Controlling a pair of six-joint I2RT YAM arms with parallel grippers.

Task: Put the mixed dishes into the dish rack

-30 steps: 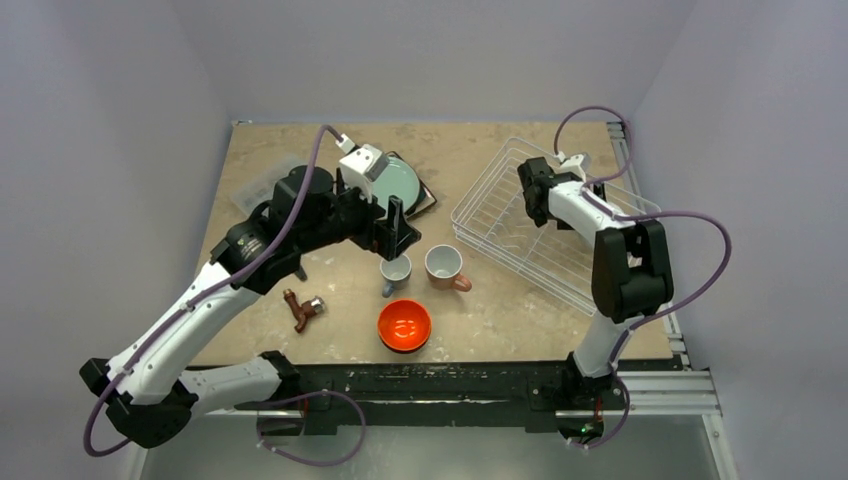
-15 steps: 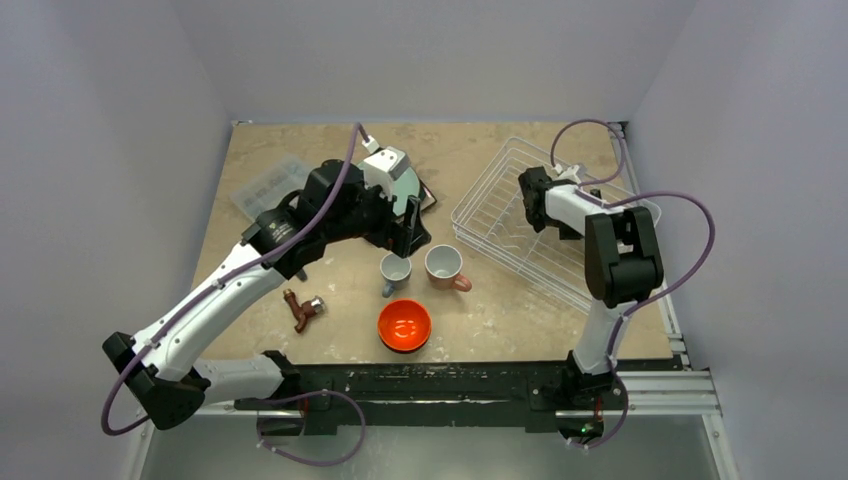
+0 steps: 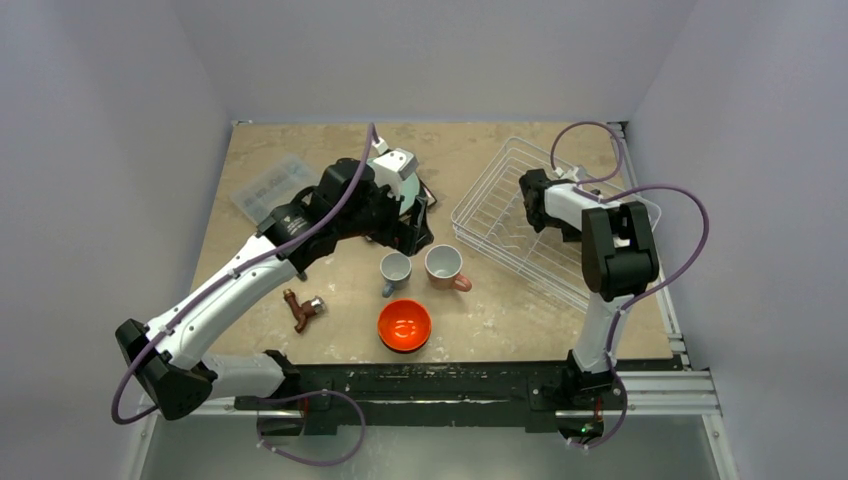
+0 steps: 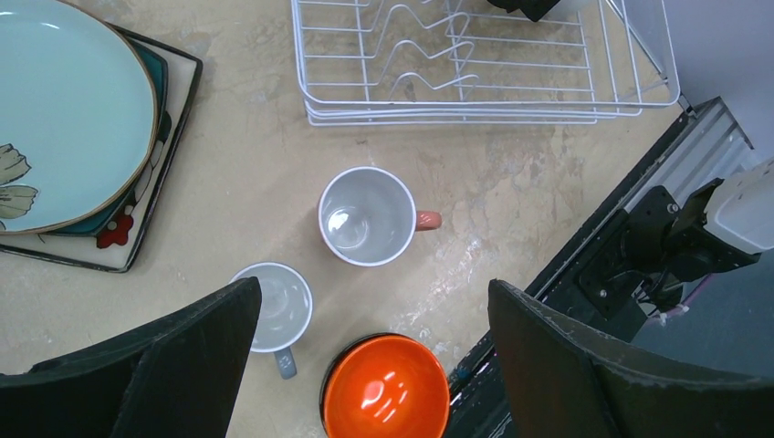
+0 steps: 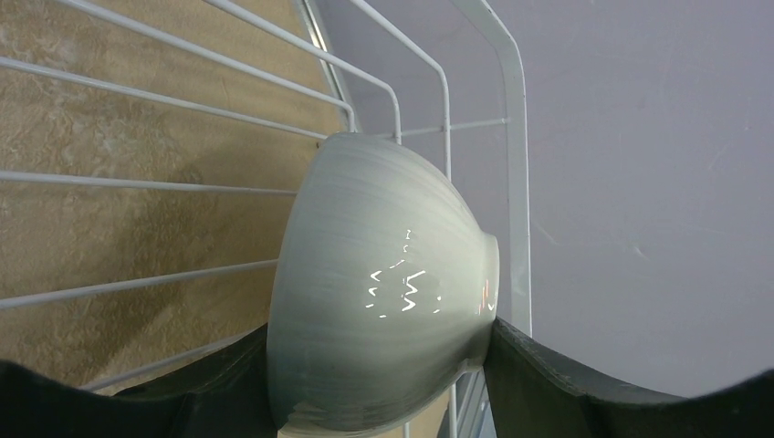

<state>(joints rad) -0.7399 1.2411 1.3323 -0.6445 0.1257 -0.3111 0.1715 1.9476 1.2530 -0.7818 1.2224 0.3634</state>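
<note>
From above, the beige stone-look worktop is closed in by pale lilac walls. The dish rack stands at the right. In the middle, the pale blue mug and the pink mug are just beside each other, with the orange bowl below them. A tap lies at lower left and a clear box at upper left.

In my left wrist view, my left pincer is wide apart and holds nothing, above both mugs, which are empty. The teal plate lies on the square flowered plate at upper left.

In my right wrist view, my right pincer is clamped on the white bowl, which is turned on its side, with the rack's wires behind it.
</note>
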